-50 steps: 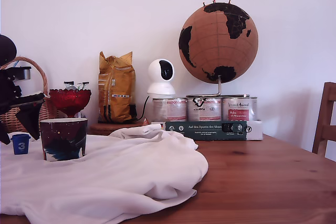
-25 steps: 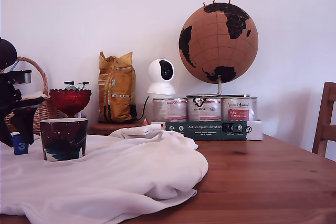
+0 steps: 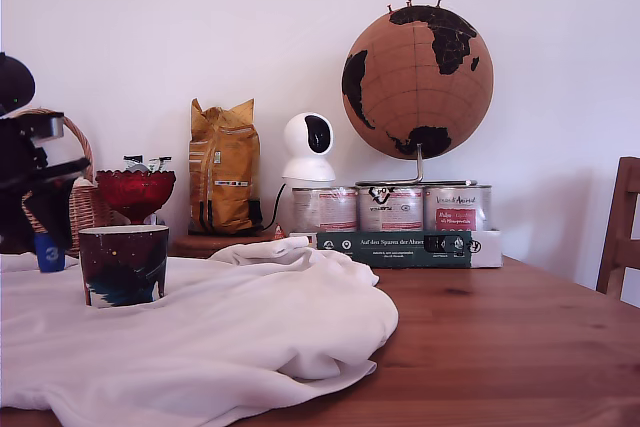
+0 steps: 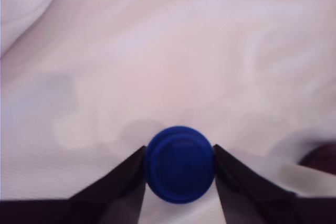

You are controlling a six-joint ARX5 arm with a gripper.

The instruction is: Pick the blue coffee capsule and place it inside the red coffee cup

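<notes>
The jaws of the gripper [image 4: 179,167] are pinching the blue coffee capsule [image 4: 179,163] — one dark jaw presses on each side of it. In the wrist view the capsule looks like a round blue button, and the white cloth [image 4: 173,61] lies under it, soft and wrinkled.

In the exterior view the black gripper [image 3: 47,237] is at the far left edge. The blue coffee capsule [image 3: 49,253] hangs low in it, with a white mark on its side. It looks lifted a little above the white cloth [image 3: 250,327], but that is hard to be sure of.

The red coffee cup [image 3: 124,264] stands upright on the cloth, just to the exterior view's right of the capsule. The two do not touch. The cup is dark red with blue and white splashes and a pale rim.

Behind the cup is a bright red glass bowl [image 3: 135,190] on a stem, and a wicker basket [image 3: 80,197] beside it. Farther to the exterior view's right are a yellow bag [image 3: 222,180], a small white camera [image 3: 308,148], three tins [image 3: 390,208] in a row and a big brown globe [image 3: 417,82] on a stand. The cloth covers part of the wooden table [image 3: 500,347] — the rest is bare wood.
</notes>
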